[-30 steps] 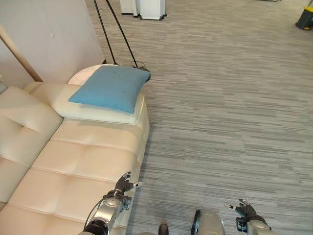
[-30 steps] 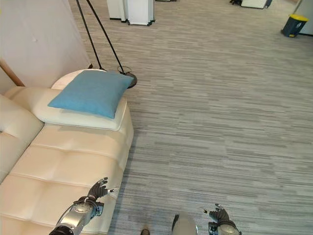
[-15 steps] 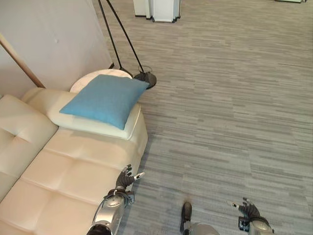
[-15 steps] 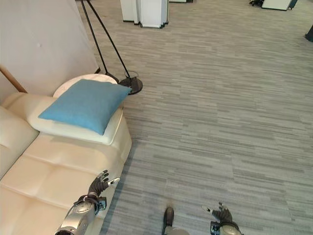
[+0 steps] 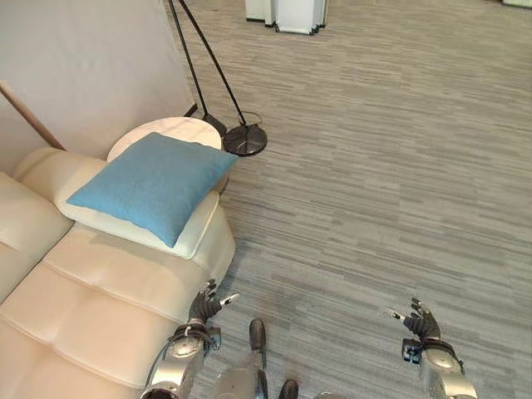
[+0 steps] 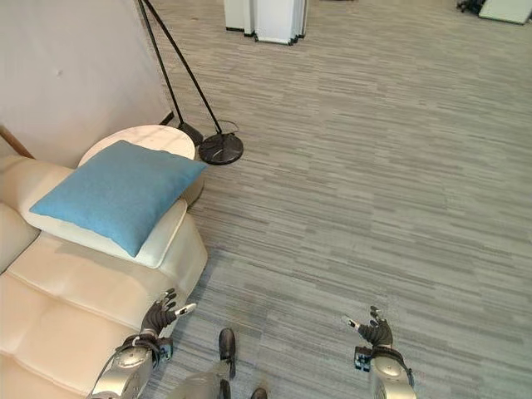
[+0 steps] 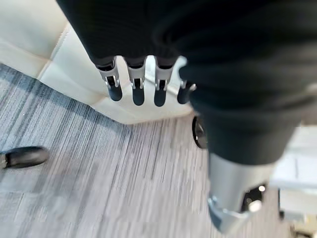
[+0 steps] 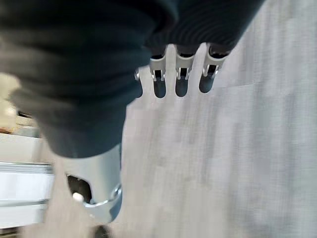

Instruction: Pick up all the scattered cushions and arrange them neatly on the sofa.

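Blue cushion [image 5: 150,186] lies on sofa [image 5: 91,307] | left hand [image 5: 202,307] open, empty | right hand [image 5: 420,322] open, empty

Grey striped carpet floor [image 5: 382,166] fills most of the frame. Floor lamp base [image 5: 245,140], dark and round, sits upper centre-left; one thin black pole rises from it. Round white side table [image 5: 170,130] just beside it. White cabinet [image 5: 291,10] at top edge
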Tool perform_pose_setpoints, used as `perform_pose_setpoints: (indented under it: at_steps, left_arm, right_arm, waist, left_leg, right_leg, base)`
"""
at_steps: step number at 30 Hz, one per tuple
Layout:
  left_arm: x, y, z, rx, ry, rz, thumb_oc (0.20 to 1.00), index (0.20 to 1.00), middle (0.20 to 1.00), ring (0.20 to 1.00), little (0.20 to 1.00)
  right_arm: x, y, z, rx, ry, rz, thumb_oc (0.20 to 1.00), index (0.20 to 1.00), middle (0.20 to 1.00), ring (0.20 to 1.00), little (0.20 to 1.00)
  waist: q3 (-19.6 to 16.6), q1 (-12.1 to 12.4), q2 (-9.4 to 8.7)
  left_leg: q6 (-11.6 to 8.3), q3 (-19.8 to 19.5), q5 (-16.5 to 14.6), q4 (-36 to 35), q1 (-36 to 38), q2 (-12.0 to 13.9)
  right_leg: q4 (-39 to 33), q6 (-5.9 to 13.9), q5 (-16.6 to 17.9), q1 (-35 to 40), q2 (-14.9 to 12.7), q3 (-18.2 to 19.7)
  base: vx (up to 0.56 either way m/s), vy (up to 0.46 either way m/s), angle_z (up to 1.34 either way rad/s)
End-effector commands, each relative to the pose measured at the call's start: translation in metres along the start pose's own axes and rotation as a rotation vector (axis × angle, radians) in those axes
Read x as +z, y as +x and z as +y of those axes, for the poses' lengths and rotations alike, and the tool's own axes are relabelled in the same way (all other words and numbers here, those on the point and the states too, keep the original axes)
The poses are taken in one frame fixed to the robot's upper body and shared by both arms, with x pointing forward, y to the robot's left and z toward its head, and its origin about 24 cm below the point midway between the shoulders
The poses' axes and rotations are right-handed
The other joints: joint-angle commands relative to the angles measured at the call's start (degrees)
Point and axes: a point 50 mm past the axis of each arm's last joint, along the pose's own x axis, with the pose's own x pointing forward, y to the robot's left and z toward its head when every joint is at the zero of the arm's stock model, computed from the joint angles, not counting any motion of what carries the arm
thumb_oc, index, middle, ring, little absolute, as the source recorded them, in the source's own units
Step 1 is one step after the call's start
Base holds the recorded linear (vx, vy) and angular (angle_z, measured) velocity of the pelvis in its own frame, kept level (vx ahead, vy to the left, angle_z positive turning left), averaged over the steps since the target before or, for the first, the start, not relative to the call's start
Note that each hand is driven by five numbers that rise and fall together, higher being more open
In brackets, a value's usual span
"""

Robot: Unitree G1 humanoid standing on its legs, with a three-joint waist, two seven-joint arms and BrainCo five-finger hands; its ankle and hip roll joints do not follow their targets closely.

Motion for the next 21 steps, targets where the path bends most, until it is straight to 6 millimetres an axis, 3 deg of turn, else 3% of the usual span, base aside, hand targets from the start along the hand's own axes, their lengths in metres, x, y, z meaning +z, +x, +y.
perform_pose_setpoints:
  at_steps: [1, 2, 3, 5, 7, 8, 10, 12, 14, 16, 17, 19, 21]
  left_arm:
    - [0.037, 0.010, -0.004, -0.004, -0.019, -0.142, 1.000, 1.000, 1.000, 1.000, 1.000]
    - [0.039, 0.011, -0.001, 0.013, -0.030, -0.142, 1.000, 1.000, 1.000, 1.000, 1.000]
    - [0.038, 0.010, 0.000, 0.019, -0.029, -0.140, 1.000, 1.000, 1.000, 1.000, 1.000]
    - [0.031, 0.007, 0.005, 0.024, -0.028, -0.120, 1.000, 1.000, 1.000, 1.000, 1.000]
    - [0.027, 0.006, 0.007, 0.021, -0.020, -0.100, 1.000, 1.000, 1.000, 1.000, 1.000]
    - [0.026, 0.007, 0.005, 0.010, -0.015, -0.094, 1.000, 1.000, 1.000, 1.000, 1.000]
    - [0.028, 0.009, 0.004, 0.009, -0.018, -0.093, 1.000, 1.000, 1.000, 1.000, 1.000]
    - [0.026, 0.010, 0.004, 0.011, -0.021, -0.083, 1.000, 1.000, 1.000, 1.000, 1.000]
    - [0.028, 0.012, 0.008, 0.031, -0.019, -0.087, 1.000, 1.000, 1.000, 1.000, 1.000]
    - [0.029, 0.013, 0.011, 0.045, -0.016, -0.086, 1.000, 1.000, 1.000, 1.000, 1.000]
    - [0.029, 0.013, 0.012, 0.047, -0.014, -0.088, 1.000, 1.000, 1.000, 1.000, 1.000]
    - [0.026, 0.014, 0.010, 0.040, -0.006, -0.077, 1.000, 1.000, 1.000, 1.000, 1.000]
    - [0.020, 0.013, 0.010, 0.051, -0.031, -0.054, 1.000, 1.000, 1.000, 1.000, 1.000]
  right_arm:
    - [0.026, 0.002, -0.016, -0.026, -0.083, -0.137, 1.000, 1.000, 1.000, 1.000, 1.000]
    - [0.029, 0.003, -0.011, -0.014, -0.083, -0.144, 1.000, 1.000, 1.000, 1.000, 1.000]
    - [0.030, 0.004, -0.010, -0.007, -0.085, -0.148, 1.000, 1.000, 1.000, 1.000, 1.000]
    - [0.019, 0.002, -0.008, -0.006, -0.080, -0.107, 1.000, 1.000, 1.000, 1.000, 1.000]
    - [0.007, -0.002, -0.014, -0.022, -0.085, -0.062, 1.000, 1.000, 1.000, 1.000, 1.000]
    - [-0.005, -0.006, -0.020, -0.038, -0.068, -0.024, 1.000, 1.000, 1.000, 1.000, 1.000]
    - [-0.007, -0.005, -0.021, -0.041, -0.050, -0.013, 1.000, 1.000, 1.000, 1.000, 1.000]
    - [-0.008, -0.004, -0.021, -0.046, -0.035, -0.003, 1.000, 1.000, 1.000, 1.000, 1.000]
    - [-0.009, -0.004, -0.024, -0.057, -0.036, 0.000, 1.000, 1.000, 1.000, 1.000, 1.000]
    - [-0.009, -0.004, -0.027, -0.068, -0.047, 0.006, 1.000, 1.000, 1.000, 1.000, 1.000]
    - [-0.010, -0.004, -0.029, -0.073, -0.058, 0.009, 1.000, 1.000, 1.000, 1.000, 1.000]
    - [-0.012, -0.005, -0.028, -0.061, -0.064, 0.013, 1.000, 1.000, 1.000, 1.000, 1.000]
    - [-0.015, -0.005, -0.029, -0.039, -0.095, 0.022, 1.000, 1.000, 1.000, 1.000, 1.000]
  waist:
    - [-2.3, -1.5, 3.96]
    - [-1.4, -1.2, 3.95]
    - [-0.7, -1.1, 3.96]
    - [1.2, -1.4, 4.60]
    - [1.9, -2.3, 4.68]
    - [2.2, -2.5, 4.80]
    - [2.7, -2.4, 4.69]
    - [2.8, -2.3, 4.42]
    - [2.8, -2.1, 3.74]
    - [2.3, -2.2, 2.83]
    - [2.1, -2.3, 2.59]
    - [1.4, -2.5, 2.29]
    - [0.1, -2.7, 2.38]
  left_leg:
    - [-2.50, -5.7, 1.4, -10.6, 6.1, 1.9]
    - [-0.74, -5.2, -0.1, -10.1, 7.2, 1.1]
    - [0.10, -5.0, -0.7, -10.2, 8.2, 0.6]
    - [2.63, -6.5, -4.0, -12.1, 15.1, -1.6]
    - [3.17, -9.8, -3.9, -12.1, 16.6, -1.7]
    - [2.09, -12.1, -4.0, -12.1, 17.9, -0.5]
    - [1.19, -13.5, -4.6, -11.4, 18.8, 0.3]
    - [0.12, -14.6, -5.7, -10.8, 19.2, 0.8]
    - [-0.98, -16.5, -6.6, -10.5, 20.2, 0.5]
    - [-1.53, -18.2, -7.4, -10.3, 21.0, 0.2]
    - [-1.91, -19.4, -7.9, -9.9, 21.6, 0.2]
    - [-2.29, -21.0, -8.3, -8.4, 21.7, 0.2]
    - [-3.35, -22.3, -8.9, -4.4, 22.6, 2.0]
  right_leg:
    - [4.2, 0.25, 8.7, -0.1, -8.8, 7.0]
    - [14.9, 1.64, 13.3, -5.4, -11.7, 7.4]
    - [21.0, 2.12, 15.8, -7.7, -12.9, 7.8]
    - [40.5, 2.89, 21.3, -10.6, -18.7, 8.1]
    - [46.7, 1.01, 20.2, -15.0, -17.6, 10.2]
    - [39.3, -0.67, 14.6, -17.7, -12.6, 11.9]
    - [28.1, -0.88, 11.9, -18.1, -9.3, 13.0]
    - [11.6, -0.06, 12.7, -17.7, -4.7, 16.3]
    - [-4.5, 1.49, 17.1, -17.1, -2.3, 20.8]
    - [-10.0, 2.46, 20.1, -17.1, -1.6, 22.9]
    - [-9.7, 2.61, 20.8, -16.8, -1.5, 22.1]
    - [-9.7, 2.01, 20.3, -15.7, -1.7, 22.0]
    - [-8.3, 0.39, 19.7, -14.1, -0.6, 22.9]
  base:
    - [0.51, 0.496, -0.14]
    - [0.30, 0.415, 0.14]
    - [0.39, 0.501, 0.02]
    - [0.49, 0.437, 0.43]
    - [0.39, 0.121, 0.84]
    - [0.41, -0.059, 1.18]
    - [0.28, -0.130, 1.38]
    - [0.23, -0.162, 0.99]
    - [0.30, -0.171, 0.33]
    - [0.31, -0.173, 0.37]
    - [0.34, -0.201, 0.94]
    - [0.31, -0.186, 1.26]
    - [0.45, -0.299, 1.28]
